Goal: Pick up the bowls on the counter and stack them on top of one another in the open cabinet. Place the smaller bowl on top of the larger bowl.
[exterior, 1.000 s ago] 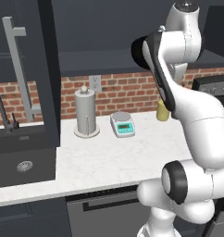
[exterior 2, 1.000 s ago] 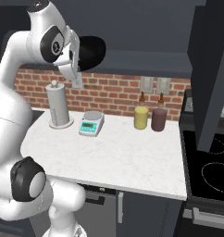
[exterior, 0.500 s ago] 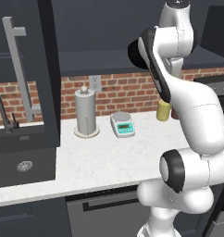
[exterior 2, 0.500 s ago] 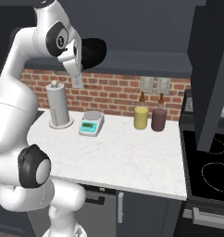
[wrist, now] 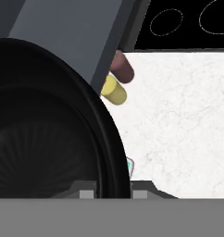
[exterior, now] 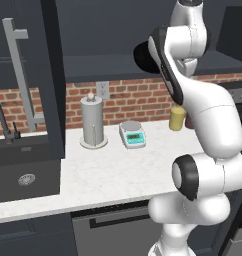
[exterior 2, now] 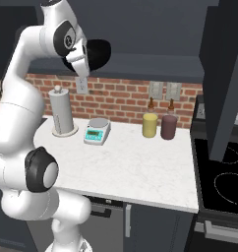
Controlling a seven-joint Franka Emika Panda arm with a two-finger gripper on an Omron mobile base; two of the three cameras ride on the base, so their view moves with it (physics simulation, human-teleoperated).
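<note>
My gripper (exterior 2: pixel 87 60) is shut on the rim of a glossy black bowl (exterior 2: pixel 98 52), held high in the air at the front edge of the open cabinet's shelf (exterior 2: pixel 155 67). From the left base the bowl (exterior: pixel 141 55) pokes out from behind the arm, level with the shelf (exterior: pixel 103 67). In the hand view the bowl (wrist: pixel 49 134) is large on the left, its rim between the fingertips (wrist: pixel 87 192). The cabinet door (exterior: pixel 28 75) with its grey bar handle stands open at the left. The white counter (exterior: pixel 118 170) lies below. The other bowl is out of view.
On the counter stand a paper-towel holder (exterior: pixel 93 124), a small scale (exterior: pixel 132 134), a yellow bottle (exterior 2: pixel 150 124) and a dark red bottle (exterior 2: pixel 168 127). The black sink (exterior: pixel 20 175) lies left, the stove (exterior 2: pixel 224 179) right. Another tall cabinet door (exterior 2: pixel 224 74) hangs above the stove.
The arm's upper links have swung slightly left and upright; the bowl stays gripped at about the same height before the shelf.
</note>
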